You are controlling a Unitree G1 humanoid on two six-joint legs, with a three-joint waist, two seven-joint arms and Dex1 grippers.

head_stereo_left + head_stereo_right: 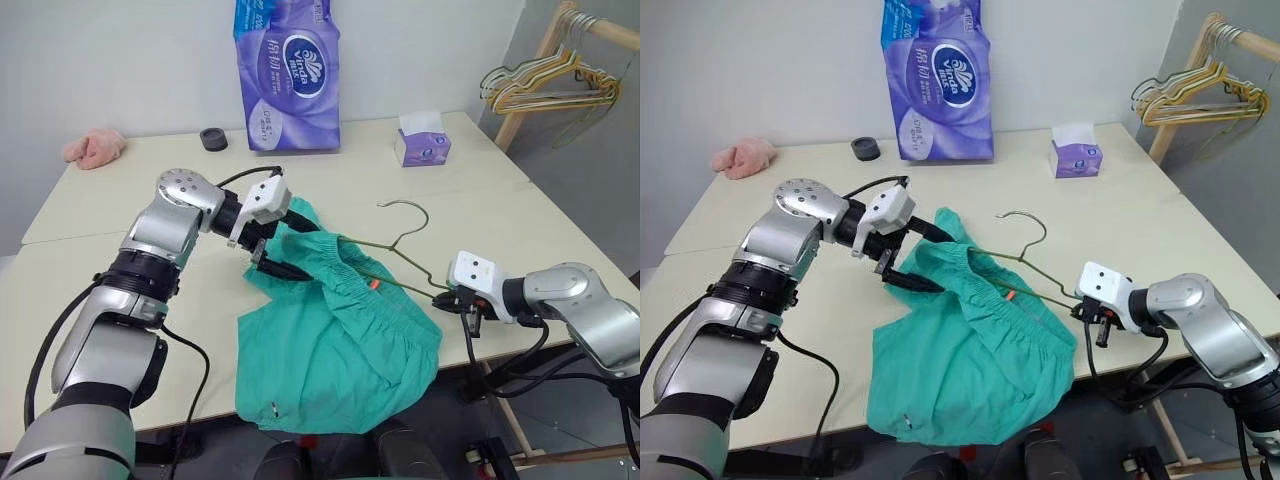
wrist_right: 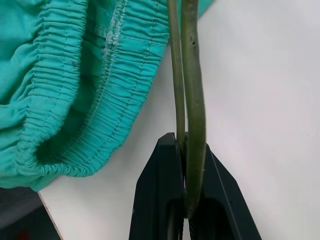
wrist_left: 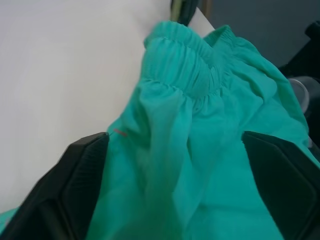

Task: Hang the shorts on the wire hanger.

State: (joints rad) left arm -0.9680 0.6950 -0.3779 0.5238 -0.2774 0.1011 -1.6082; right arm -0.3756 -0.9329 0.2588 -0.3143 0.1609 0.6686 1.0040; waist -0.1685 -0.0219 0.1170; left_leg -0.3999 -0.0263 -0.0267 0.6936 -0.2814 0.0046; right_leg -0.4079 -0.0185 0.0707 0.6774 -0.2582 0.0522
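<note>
Shorts partly threaded on the hanger, not yet hung.

The right gripper (image 2: 186, 175) jaws clamp the wire hanger (image 1: 400, 262); left gripper (image 1: 902, 270) jaws stand apart around the shorts (image 1: 335, 350) on the desk (image 1: 560, 240).

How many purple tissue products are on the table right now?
2. A tall purple plastic pack of tissue rolls stands at the table's far edge by the wall; a small purple tissue box with a white tissue sticking up sits to its right. None looks hidden.

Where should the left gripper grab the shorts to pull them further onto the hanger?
Probably the gathered waistband, approached from the robot's left where the left gripper already is. It is the thick, bunched edge of the shorts, beside the wire hanger.
</note>
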